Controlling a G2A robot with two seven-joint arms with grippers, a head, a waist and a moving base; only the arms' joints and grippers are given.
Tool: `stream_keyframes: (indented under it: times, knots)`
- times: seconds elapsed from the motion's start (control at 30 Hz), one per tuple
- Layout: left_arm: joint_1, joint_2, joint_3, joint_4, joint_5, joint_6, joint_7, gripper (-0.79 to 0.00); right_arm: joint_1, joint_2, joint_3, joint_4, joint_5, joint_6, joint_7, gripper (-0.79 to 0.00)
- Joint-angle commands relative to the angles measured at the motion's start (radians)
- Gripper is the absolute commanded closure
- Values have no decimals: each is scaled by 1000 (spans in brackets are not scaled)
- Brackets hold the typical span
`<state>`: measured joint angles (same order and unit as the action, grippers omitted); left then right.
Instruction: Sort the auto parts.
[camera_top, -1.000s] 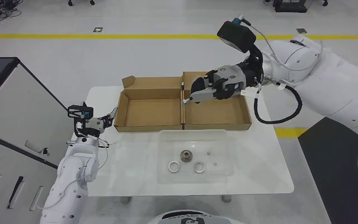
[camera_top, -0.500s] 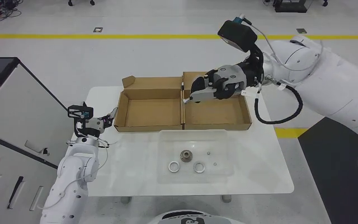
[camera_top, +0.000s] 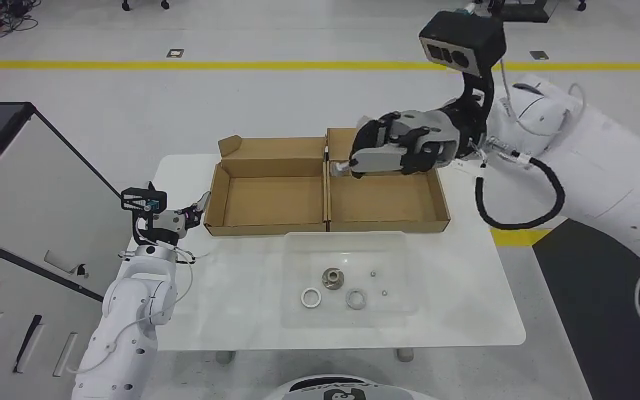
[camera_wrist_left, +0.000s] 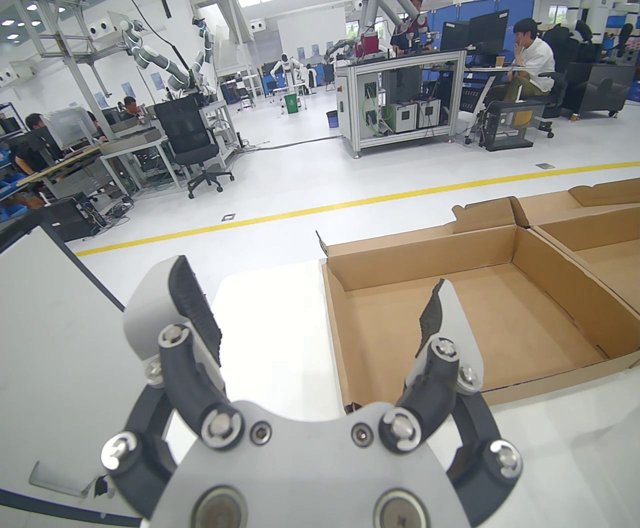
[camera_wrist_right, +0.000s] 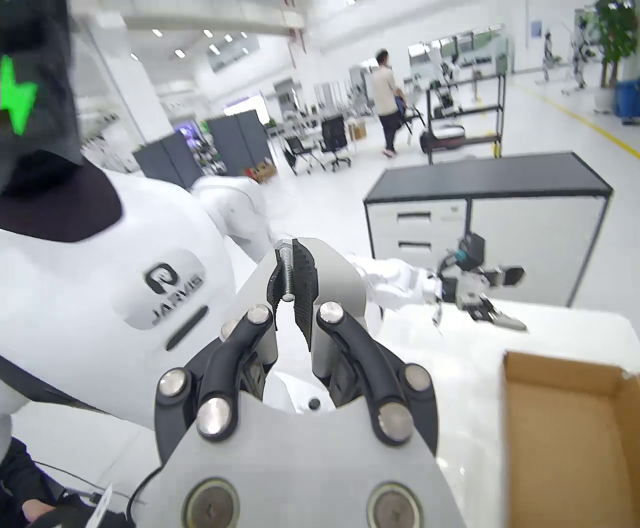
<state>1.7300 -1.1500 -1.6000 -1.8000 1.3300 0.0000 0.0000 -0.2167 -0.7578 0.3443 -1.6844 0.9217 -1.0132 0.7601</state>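
My right gripper (camera_top: 341, 168) hovers above the wall between the two open cardboard boxes, near their far side. It is shut on a threaded metal bolt (camera_wrist_right: 286, 272), which lies roughly level between the black pads of the right gripper (camera_wrist_right: 289, 260). The left box (camera_top: 268, 200) and the right box (camera_top: 385, 203) show bare floors. Near the table's left edge, just outside the left box (camera_wrist_left: 475, 320), my left gripper (camera_wrist_left: 310, 300) rests open with nothing in it; the top view shows this left gripper (camera_top: 197, 205) beside the box's left wall.
A clear plastic tray (camera_top: 400, 305) at the table's front holds a dark metal hub (camera_top: 331, 277), two rings (camera_top: 312, 297) (camera_top: 356, 298) and small loose bits. A dark-topped cabinet stands beside the table's left side.
My right arm has lifted and turned its wrist, carrying the bolt slightly toward the far side of the boxes. The left arm has stayed where it was.
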Motion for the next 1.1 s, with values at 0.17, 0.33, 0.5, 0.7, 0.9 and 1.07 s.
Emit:
stream_keyframes:
  times: [0.17, 0.33, 0.5, 0.7, 0.9, 1.07]
  knots:
    - [0, 0, 0, 0, 0, 0, 0, -785, -153, -20, 180, -106, 184, 1, 48, 0]
    - [0, 0, 0, 0, 0, 0, 0, -785, -242, -53, 277, -170, 251, 1, 48, 0]
    - [0, 0, 0, 0, 0, 0, 0, -785, -294, -88, 330, -187, 287, 10, 57, 0]
    - [0, 0, 0, 0, 0, 0, 0, -785, -294, -88, 330, -187, 287, 10, 57, 0]
    - [0, 0, 0, 0, 0, 0, 0, -785, -321, -90, 353, -194, 234, 56, 20, 0]
    - [0, 0, 0, 0, 0, 0, 0, -785, -350, -88, 410, -194, 71, 162, -25, 0]
